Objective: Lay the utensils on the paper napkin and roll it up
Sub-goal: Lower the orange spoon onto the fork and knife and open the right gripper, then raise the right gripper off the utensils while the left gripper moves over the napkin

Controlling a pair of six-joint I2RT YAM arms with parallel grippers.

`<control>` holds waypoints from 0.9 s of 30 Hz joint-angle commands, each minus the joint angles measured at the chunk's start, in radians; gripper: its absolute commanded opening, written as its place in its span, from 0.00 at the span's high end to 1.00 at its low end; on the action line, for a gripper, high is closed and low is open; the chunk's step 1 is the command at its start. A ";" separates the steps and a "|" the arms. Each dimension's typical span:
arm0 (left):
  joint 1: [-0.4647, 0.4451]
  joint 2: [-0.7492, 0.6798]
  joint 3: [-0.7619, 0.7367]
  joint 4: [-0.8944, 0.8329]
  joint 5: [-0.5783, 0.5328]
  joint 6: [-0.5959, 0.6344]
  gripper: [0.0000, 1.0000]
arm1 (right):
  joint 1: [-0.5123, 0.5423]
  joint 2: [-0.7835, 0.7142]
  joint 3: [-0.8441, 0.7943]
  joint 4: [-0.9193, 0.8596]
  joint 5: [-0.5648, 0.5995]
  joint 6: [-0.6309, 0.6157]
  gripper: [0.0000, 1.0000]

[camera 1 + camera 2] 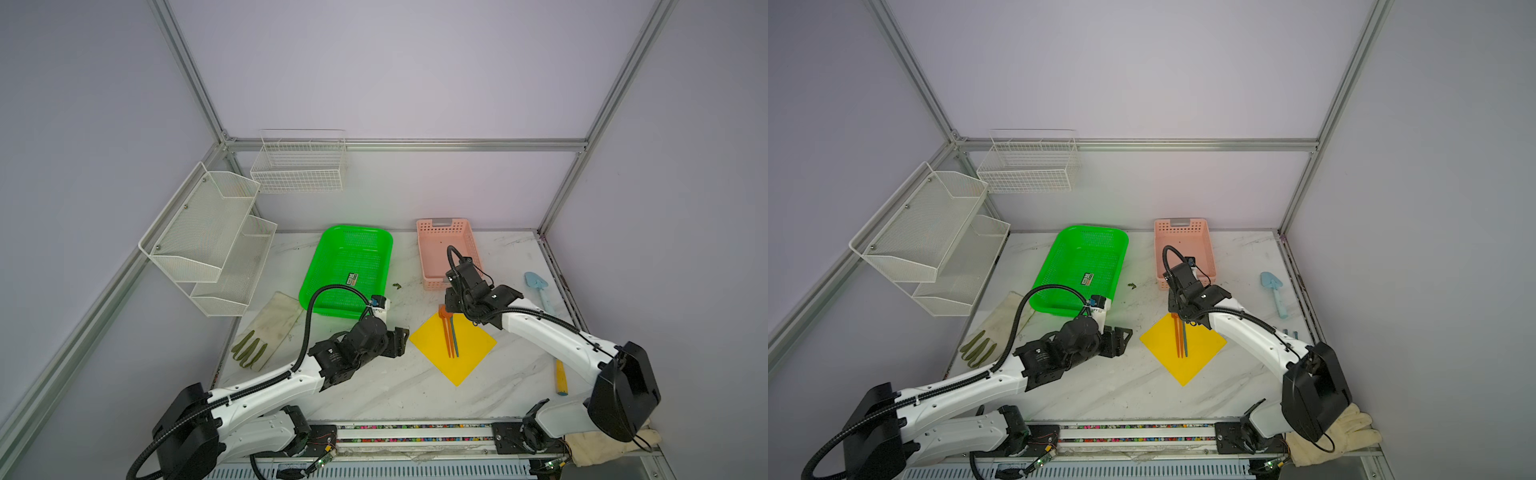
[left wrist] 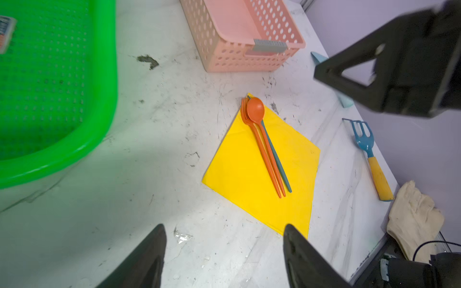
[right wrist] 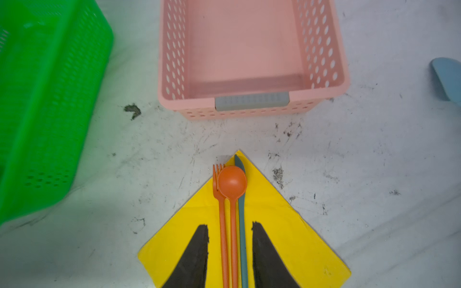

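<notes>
While the right pincer (image 3: 229, 224) hovers, jaws apart, above the orange fork (image 3: 221, 224), spoon (image 3: 232, 184) and teal knife (image 3: 242, 212) on the yellow napkin (image 3: 287, 237) and the left pincer (image 2: 223, 225) gapes empty, a skewed lift could snag and scatter them.

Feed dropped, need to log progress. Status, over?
Left pincer open, beside yellow paper napkin. Right pincer part open, hovering above the utensils. Orange fork, orange spoon, teal knife side by side on napkin, unrolled. Nothing else on it.

A lab test cell: flat lilac panels (image 1: 395, 75) in silver aluminium framing (image 1: 407, 144) wall the scuffed white marble-look tabletop (image 1: 374, 386) under my fingers (image 3: 197, 254).
</notes>
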State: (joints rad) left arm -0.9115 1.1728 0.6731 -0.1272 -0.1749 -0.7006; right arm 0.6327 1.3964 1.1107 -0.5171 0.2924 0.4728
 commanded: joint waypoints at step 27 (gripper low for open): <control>-0.040 0.640 0.307 0.260 0.170 -0.121 0.78 | -0.183 -0.127 -0.095 -0.038 -0.077 -0.012 0.71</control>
State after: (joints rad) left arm -0.9524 1.8156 0.9257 0.0906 0.0029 -0.8047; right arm 0.4541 1.2934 1.0222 -0.5488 0.2188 0.4656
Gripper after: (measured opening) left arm 0.222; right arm 0.287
